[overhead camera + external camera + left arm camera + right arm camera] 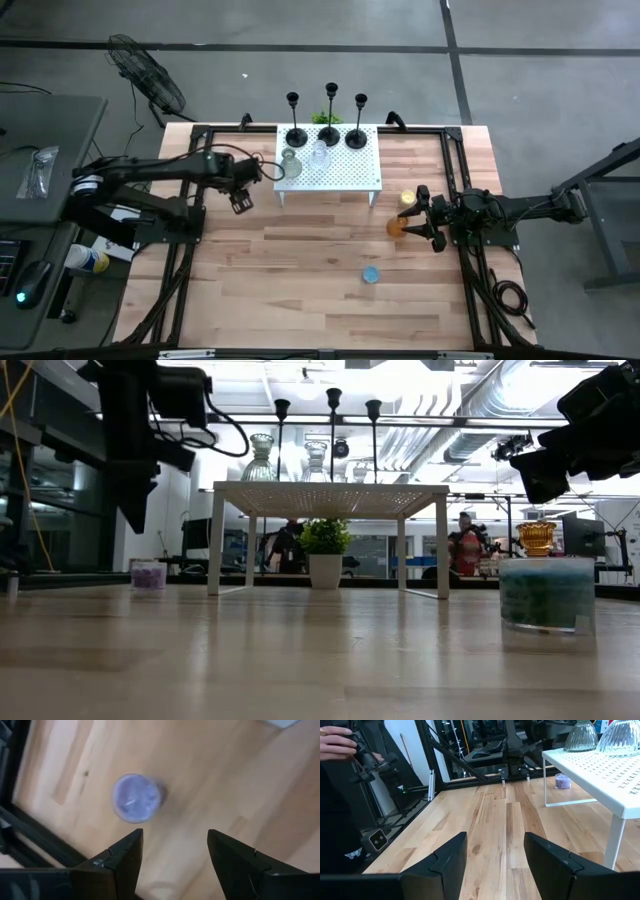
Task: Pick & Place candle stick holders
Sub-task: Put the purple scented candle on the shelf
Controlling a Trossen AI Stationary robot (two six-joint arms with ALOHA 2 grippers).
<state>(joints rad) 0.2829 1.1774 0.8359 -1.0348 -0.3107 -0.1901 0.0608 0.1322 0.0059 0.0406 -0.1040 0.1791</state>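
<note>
High view: two clear vases [305, 157] sit on the white shelf [345, 172]; the left gripper [172, 851] hovers open, empty, above the purple cup [136, 798].

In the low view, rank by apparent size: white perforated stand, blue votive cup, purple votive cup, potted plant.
1. White perforated stand
2. Blue votive cup, though it sits nearest the camera, which inflates it
3. Potted plant
4. Purple votive cup, probably similar to the blue one in reality
</note>
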